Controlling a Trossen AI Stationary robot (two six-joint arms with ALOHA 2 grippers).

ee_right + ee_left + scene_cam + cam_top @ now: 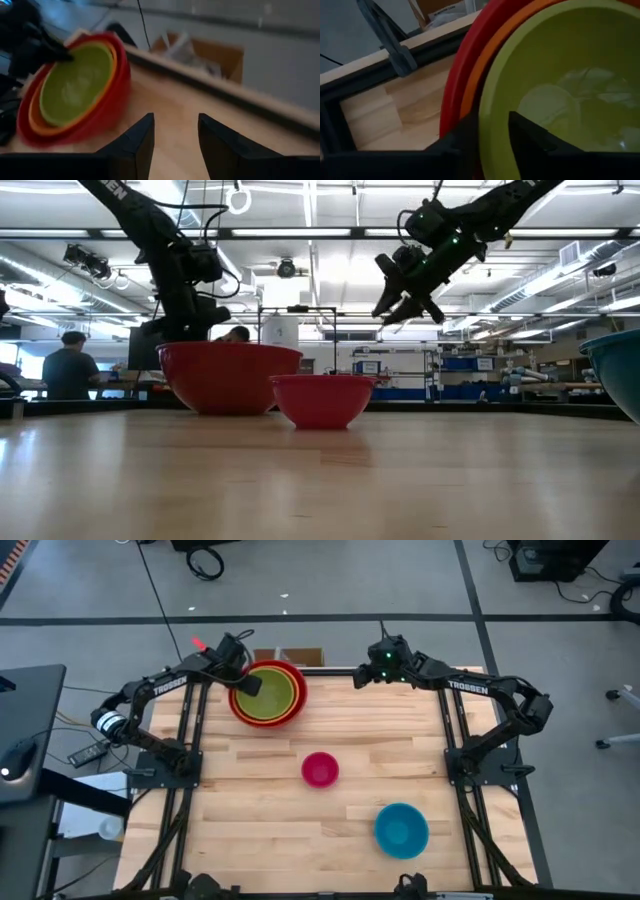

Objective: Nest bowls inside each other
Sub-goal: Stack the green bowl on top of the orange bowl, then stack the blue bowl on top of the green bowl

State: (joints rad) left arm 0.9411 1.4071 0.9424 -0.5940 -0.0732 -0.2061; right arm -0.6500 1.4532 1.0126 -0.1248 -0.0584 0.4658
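Three bowls sit nested at the table's far left: a green bowl (270, 695) inside an orange one (485, 60), inside a red one (237, 708). My left gripper (494, 130) is open at the green bowl's left rim, one finger inside the bowl and one outside it. A small pink bowl (320, 769) stands on its base mid-table. A blue bowl (401, 829) stands on its base near the right front. My right gripper (176, 135) hangs open in the air over the table's far edge, right of the stack, with nothing between its fingers. My left gripper comes down slanting from the table's left and stands across the green bowl's rim (487, 107). The rim lies in the gap between the open fingers. Whether either finger touches it, I cannot tell. The bowl rests in the stack.
A cardboard box (300, 657) stands just beyond the far edge, behind the stack. The table's black frame rail (395, 50) runs close to the stack's left. People (68, 365) sit in the room behind. Bare wood lies between the bowls.
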